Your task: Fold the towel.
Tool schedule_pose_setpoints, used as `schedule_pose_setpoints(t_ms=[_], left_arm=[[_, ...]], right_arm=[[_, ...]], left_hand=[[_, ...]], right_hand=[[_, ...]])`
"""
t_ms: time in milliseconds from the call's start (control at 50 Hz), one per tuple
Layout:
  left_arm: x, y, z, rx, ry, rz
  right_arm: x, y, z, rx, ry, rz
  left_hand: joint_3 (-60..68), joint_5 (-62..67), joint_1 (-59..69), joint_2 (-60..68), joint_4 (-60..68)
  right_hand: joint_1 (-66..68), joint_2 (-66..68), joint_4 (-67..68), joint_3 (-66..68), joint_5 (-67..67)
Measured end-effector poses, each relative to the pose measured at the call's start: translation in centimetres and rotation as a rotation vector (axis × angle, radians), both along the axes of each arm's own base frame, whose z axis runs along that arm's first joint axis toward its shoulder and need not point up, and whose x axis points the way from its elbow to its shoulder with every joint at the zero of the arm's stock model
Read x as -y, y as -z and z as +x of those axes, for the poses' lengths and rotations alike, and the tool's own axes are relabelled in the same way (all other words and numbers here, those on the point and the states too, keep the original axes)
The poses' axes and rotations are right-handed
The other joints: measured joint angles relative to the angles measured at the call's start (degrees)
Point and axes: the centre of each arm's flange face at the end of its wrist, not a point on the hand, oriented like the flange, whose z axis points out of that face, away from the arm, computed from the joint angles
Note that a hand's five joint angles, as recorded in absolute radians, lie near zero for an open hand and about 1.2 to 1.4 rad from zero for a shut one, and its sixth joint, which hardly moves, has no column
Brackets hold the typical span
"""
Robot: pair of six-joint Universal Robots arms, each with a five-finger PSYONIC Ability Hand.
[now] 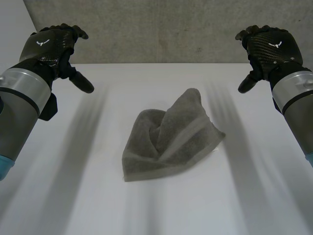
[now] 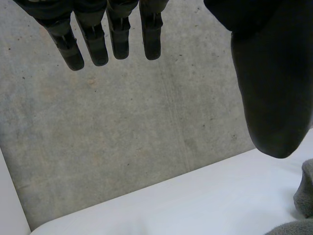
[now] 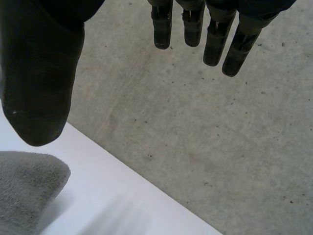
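Towel (image 1: 168,139) lies bunched in a loose heap in the middle of the table (image 1: 88,196), between the two arms, with a banded edge running across it. No fold is made yet, so the step in hand looks like the approach.

Left hand (image 1: 51,46) and right hand (image 1: 266,44) hover high near the table's far side, well apart from the cloth. Fingers of the left (image 2: 117,39) and of the right (image 3: 215,44) are straight, thumbs wide, holding nothing.

Next move, I judge: lower both hands, take two corners, spread the cloth flat. Which corners lie free is hard to tell in the bunching.

Table white, smooth. Beyond its far edge, speckled grey concrete (image 1: 171,29).
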Motion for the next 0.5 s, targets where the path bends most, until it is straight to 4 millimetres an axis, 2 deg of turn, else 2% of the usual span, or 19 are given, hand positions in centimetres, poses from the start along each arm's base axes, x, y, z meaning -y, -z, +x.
schedule_pose_setpoints(t_ms=[360,500], left_arm=[[0.2,0.3,0.0,0.003,0.0,0.007],[0.2,0.3,-0.1,0.004,0.002,0.009]], right_arm=[[-0.3,0.0,0.0,-0.005,-0.011,0.024],[-1.1,0.4,0.8,-0.025,-0.09,0.043]], left_hand=[[0.0,0.0,0.0,0.0,0.0],[0.0,0.0,0.0,0.0,0.0]], right_hand=[[0.0,0.0,0.0,0.0,0.0],[0.0,0.0,0.0,0.0,0.0]])
